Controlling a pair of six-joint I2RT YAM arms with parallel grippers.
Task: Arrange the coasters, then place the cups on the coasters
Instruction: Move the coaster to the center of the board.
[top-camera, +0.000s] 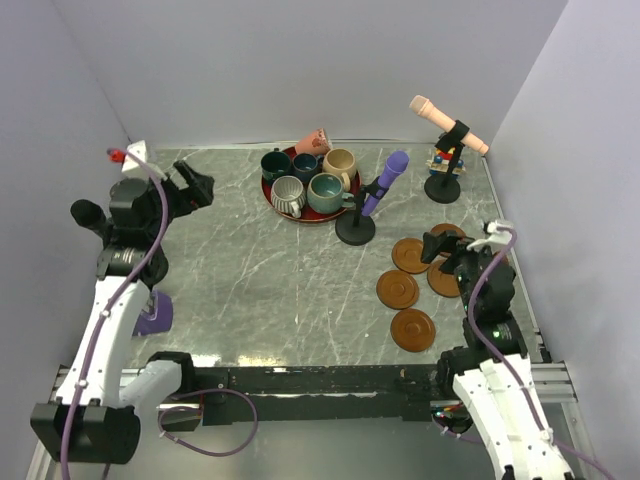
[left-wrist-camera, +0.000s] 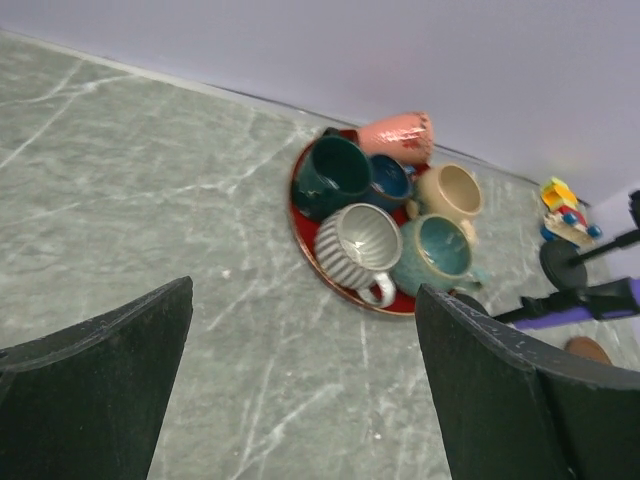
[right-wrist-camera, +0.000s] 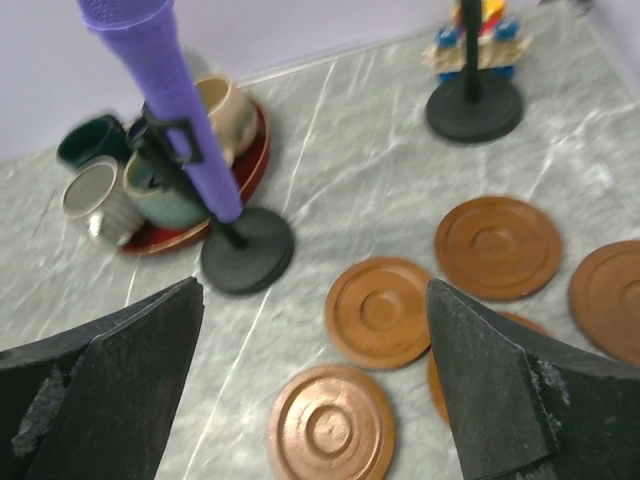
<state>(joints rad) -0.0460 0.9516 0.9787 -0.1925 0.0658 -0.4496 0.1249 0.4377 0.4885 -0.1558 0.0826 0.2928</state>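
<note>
Several brown wooden coasters (top-camera: 397, 290) lie loose at the right of the table, some overlapping; the right wrist view shows one (right-wrist-camera: 378, 312) just ahead and another (right-wrist-camera: 330, 428) nearer. My right gripper (top-camera: 440, 248) (right-wrist-camera: 315, 290) hovers open over them, holding nothing. The cups crowd a red plate (top-camera: 268, 192) at the back: grey ribbed (left-wrist-camera: 358, 245), teal (left-wrist-camera: 435, 252), beige (left-wrist-camera: 450, 192), dark green (left-wrist-camera: 333, 175), dark blue (left-wrist-camera: 388, 182), and pink (left-wrist-camera: 398, 137) tipped on its side. At the left, my left gripper (top-camera: 197, 185) (left-wrist-camera: 305, 290) is open and empty, short of the plate.
A purple toy microphone (top-camera: 385, 185) on a black round base (top-camera: 355, 230) stands between plate and coasters. A peach microphone (top-camera: 448, 125) on its stand (top-camera: 442, 187) and a small colourful toy (top-camera: 445, 160) sit back right. A purple object (top-camera: 153, 318) lies by the left arm. Walls enclose three sides.
</note>
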